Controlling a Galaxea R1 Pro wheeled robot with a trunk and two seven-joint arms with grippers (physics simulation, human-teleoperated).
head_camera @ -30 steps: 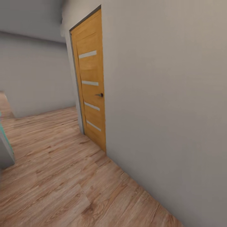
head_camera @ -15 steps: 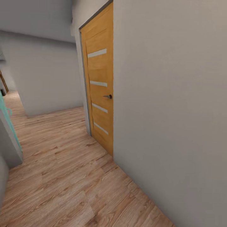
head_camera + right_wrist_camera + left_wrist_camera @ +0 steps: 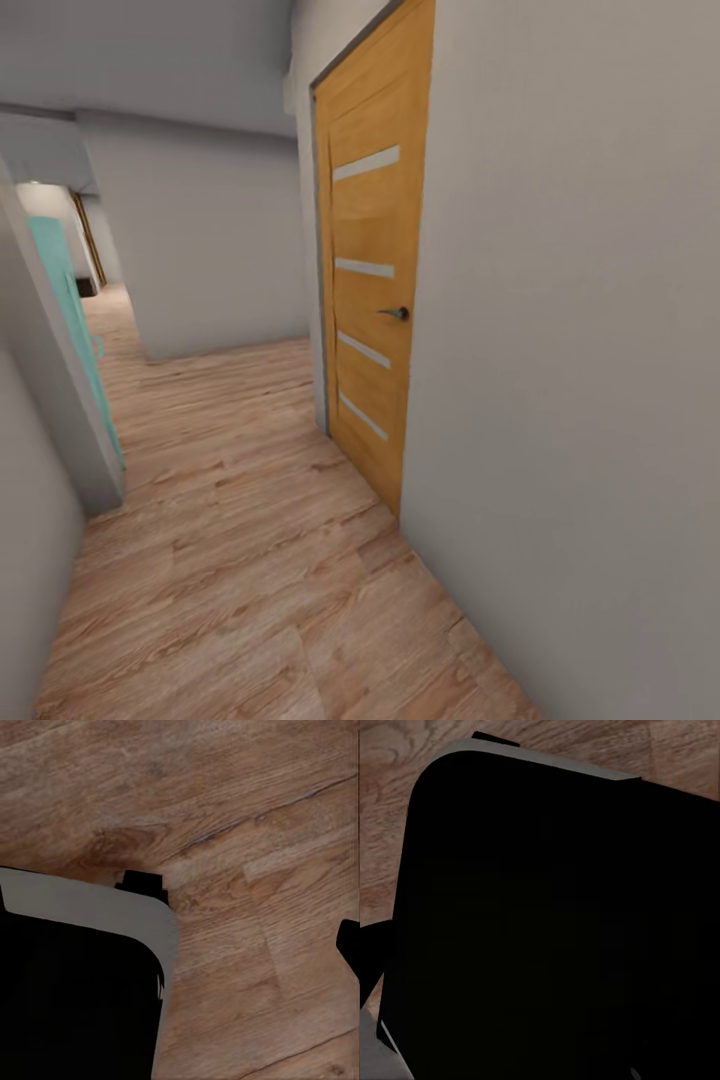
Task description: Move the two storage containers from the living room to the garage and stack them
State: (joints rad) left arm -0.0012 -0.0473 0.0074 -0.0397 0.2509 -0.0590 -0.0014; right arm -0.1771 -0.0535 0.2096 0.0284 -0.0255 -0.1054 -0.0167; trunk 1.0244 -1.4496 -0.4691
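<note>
Plank floor [image 3: 230,560]; panelled orange door [image 3: 375,300].

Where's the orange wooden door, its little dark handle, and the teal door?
Orange wooden door [image 3: 372,210]: head view, upper panel.
Little dark handle [image 3: 399,313]: head view, the knob.
Teal door [image 3: 70,310]: head view, its face.

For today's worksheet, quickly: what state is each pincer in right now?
Left pincer: cannot be told; a dark body blocks the left wrist view.
Right pincer: cannot be told; its fingers are not clearly shown above the wood floor.
</note>
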